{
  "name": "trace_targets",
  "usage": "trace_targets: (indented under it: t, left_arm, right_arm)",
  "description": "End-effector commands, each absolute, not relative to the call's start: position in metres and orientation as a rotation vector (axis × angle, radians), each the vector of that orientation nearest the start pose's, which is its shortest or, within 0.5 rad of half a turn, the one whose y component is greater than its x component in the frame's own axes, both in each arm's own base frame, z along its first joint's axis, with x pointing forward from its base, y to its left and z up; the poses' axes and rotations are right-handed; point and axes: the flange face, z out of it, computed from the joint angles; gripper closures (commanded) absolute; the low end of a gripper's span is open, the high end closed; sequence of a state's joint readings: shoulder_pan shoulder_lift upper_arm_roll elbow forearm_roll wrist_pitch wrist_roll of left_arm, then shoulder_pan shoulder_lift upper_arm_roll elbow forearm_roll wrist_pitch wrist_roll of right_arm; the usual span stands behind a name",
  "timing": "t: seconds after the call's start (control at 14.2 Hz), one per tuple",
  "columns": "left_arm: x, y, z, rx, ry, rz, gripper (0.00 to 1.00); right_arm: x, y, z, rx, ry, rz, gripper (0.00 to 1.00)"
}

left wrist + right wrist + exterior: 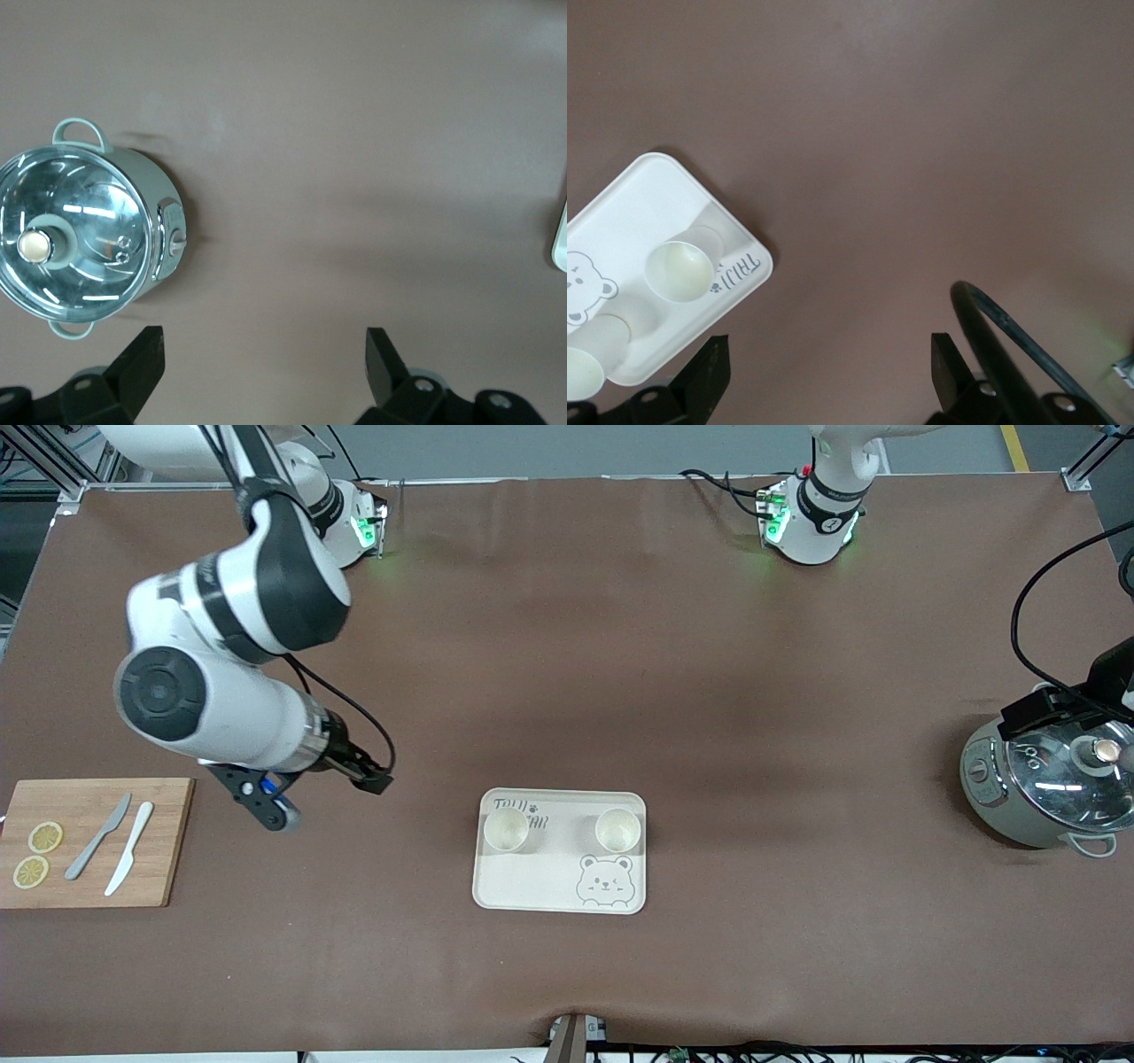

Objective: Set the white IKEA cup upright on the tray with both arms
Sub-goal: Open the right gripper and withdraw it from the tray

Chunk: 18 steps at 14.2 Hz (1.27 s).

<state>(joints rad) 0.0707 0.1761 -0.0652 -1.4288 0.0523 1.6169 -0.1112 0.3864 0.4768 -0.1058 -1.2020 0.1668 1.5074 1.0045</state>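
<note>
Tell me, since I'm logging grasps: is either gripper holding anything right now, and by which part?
Nothing is held. The left gripper is open beside the cooker; the right gripper is open near the tray, where both cups stand upright.

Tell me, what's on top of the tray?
Two white cups stand upright on the tray, side by side along its edge nearer the robots. One cup covers part of the lettering. The bear drawing shows fully. The cups look empty.
</note>
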Motion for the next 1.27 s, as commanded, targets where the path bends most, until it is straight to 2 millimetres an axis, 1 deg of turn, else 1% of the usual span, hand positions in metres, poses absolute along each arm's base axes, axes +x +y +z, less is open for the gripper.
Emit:
trace_targets:
  t: [0.0, 0.14, 0.21, 0.28, 0.35, 0.42, 0.49, 0.56, 0.64, 0.78, 0.85, 0.92, 0.99, 1.06, 1.2]
  left_arm:
    - [0.585, 0.01, 0.596, -3.086, -0.151, -0.021, 0.0]
    - [0.568, 0.008, 0.596, -3.083, -0.162, -0.047, 0.0]
    - [0.56, 0.007, 0.596, -3.081, -0.173, -0.054, 0.0]
    - [0.555, 0.006, 0.599, -3.08, -0.171, -0.064, 0.0]
    - [0.553, 0.004, 0.602, -3.08, -0.167, -0.069, 0.0]
    - [0.549, 0.0, 0.608, -3.081, -0.16, -0.081, 0.0]
    - [0.546, -0.005, 0.612, -3.084, -0.15, -0.093, 0.0]
    - [0.545, -0.006, 0.614, -3.095, -0.145, -0.099, 0.0]
    - [0.542, -0.009, 0.619, -3.099, -0.141, -0.111, 0.0]
    - [0.538, -0.019, 0.624, -3.098, -0.113, -0.118, 0.0]
    - [0.536, -0.021, 0.628, -3.098, -0.099, -0.127, 0.0]
    - [0.536, -0.022, 0.631, -3.098, -0.087, -0.135, 0.0]
    - [0.535, -0.024, 0.631, -3.098, -0.092, -0.135, 0.0]
    - [0.533, -0.029, 0.63, -3.1, -0.088, -0.109, 0.0]
    - [0.533, -0.025, 0.634, -3.138, -0.085, -0.108, 0.0]
  right_arm:
    - [0.617, 0.179, 0.519, -2.96, 0.958, 0.338, 0.0]
    - [0.607, 0.142, 0.536, -2.965, 0.863, 0.321, 0.0]
    - [0.603, 0.122, 0.542, -2.99, 0.798, 0.303, 0.0]
    - [0.598, 0.108, 0.548, -3.042, 0.706, 0.274, 0.0]
    - [0.592, 0.099, 0.553, -3.098, 0.606, 0.25, 0.0]
    - [0.585, 0.083, 0.559, -3.136, 0.521, 0.237, 0.0]
    - [0.58, 0.07, 0.562, -3.149, 0.446, 0.234, 0.0]
    - [0.577, 0.052, 0.565, -3.146, 0.404, 0.238, 0.0]
    - [0.574, 0.045, 0.57, -3.146, 0.35, 0.23, 0.0]
    - [0.567, 0.04, 0.581, -3.151, 0.272, 0.209, 0.0]
    - [0.564, 0.028, 0.583, -3.147, 0.259, 0.208, 0.0]
    - [0.558, 0.024, 0.587, -3.146, 0.221, 0.199, 0.0]
    - [0.554, 0.022, 0.59, -3.144, 0.215, 0.192, 0.0]
    - [0.549, 0.015, 0.597, -3.141, 0.224, 0.173, 0.0]
    - [0.542, 0.004, 0.607, -3.138, 0.171, 0.15, 0.0]
